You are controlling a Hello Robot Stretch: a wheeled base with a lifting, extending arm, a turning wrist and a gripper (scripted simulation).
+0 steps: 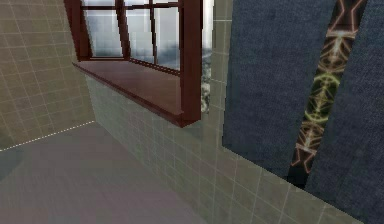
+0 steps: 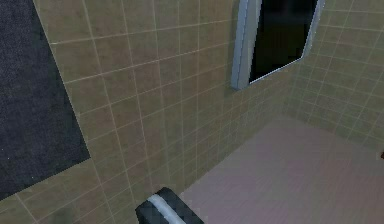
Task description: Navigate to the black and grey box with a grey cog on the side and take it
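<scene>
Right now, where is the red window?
The red window is at the forward view's top left, set in the tiled wall, with a dark blue panel to its right.

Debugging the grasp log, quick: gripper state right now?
Gripper: dark stub at the arm side view's bottom edge, far end unclear; cannot tell whether it holds anything.

A tiled wall (image 1: 150,140) stands close ahead, and a red-brown window sill (image 1: 140,92) juts out from it. Below and to the left of the sill, the grey floor (image 1: 60,180) lies bare. In the arm side view, another tiled wall (image 2: 160,90) blocks the far side. Bare floor (image 2: 300,170) lies open at lower right, and a small dark object (image 2: 165,208) sits at the bottom edge.
</scene>
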